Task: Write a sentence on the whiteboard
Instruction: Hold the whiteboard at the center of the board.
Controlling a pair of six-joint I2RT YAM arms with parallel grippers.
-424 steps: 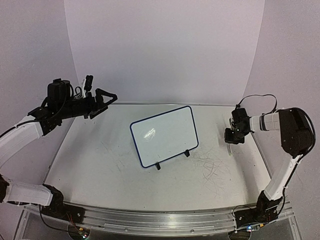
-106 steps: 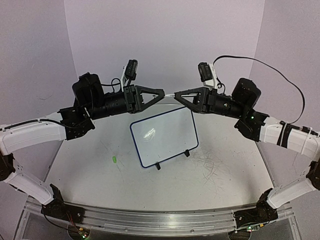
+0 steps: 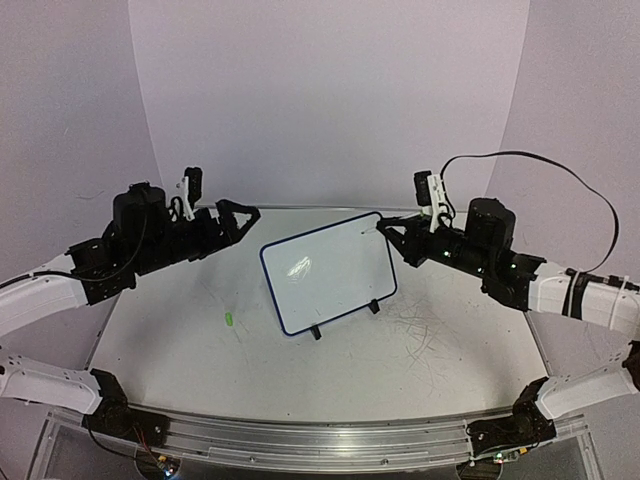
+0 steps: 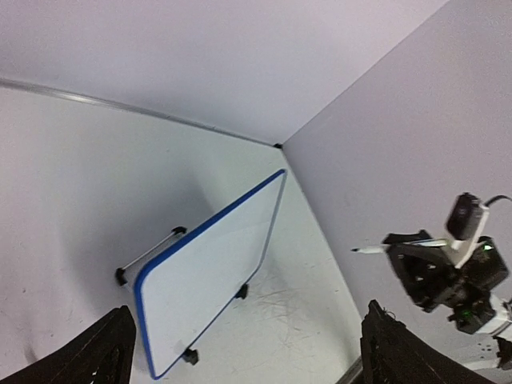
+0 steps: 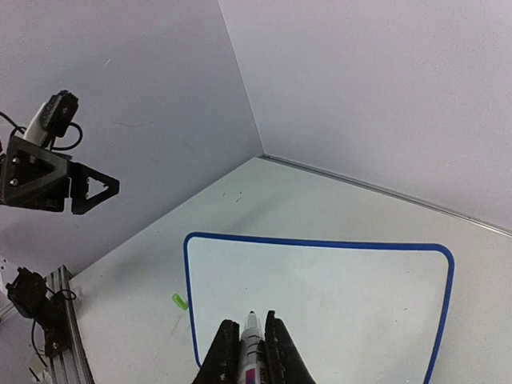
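Right gripper pinches a marker near the whiteboard; left gripper stands spread wide.

You're looking at a white counter, scuffed all over, with the heaviest tangle of grey scribble marks on its right half. A small bright green piece, too small to name for sure, lies alone on the left half, well apart from those marks. Flat pale lilac walls close off the rear and both sides. A ribbed aluminium rail runs along the near edge. The marker — white barrel, dark tip — is up off the counter.
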